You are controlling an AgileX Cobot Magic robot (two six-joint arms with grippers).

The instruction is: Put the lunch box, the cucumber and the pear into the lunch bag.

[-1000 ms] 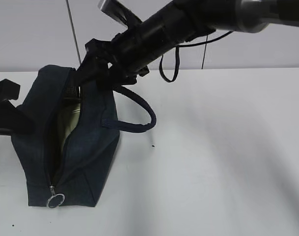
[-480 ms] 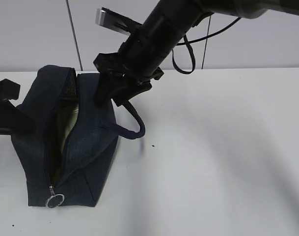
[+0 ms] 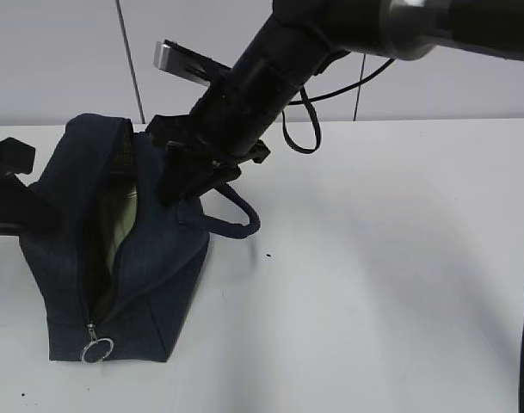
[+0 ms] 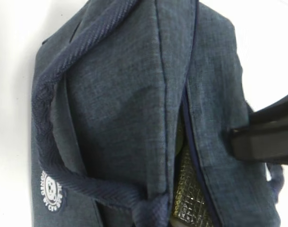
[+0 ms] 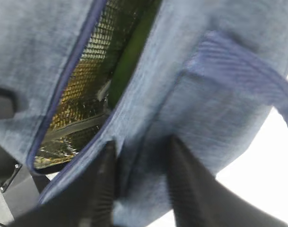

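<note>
right pincer (image 5: 139,177) pinching lunch bag (image 3: 150,258) fabric, white round logo (image 4: 52,190) unreadable

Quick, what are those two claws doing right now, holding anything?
Left gripper: shut, at the lunch bag's left side; a grip cannot be told.
Right gripper: closing on the bag's fabric at the opening.

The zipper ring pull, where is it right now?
In the exterior view the zipper ring pull hangs near the middle of the lunch bag's near bottom edge, far from the right gripper.

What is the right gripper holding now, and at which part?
The right gripper pinches the lunch bag at the fabric of its side wall, beside the open zipper edge.
</note>
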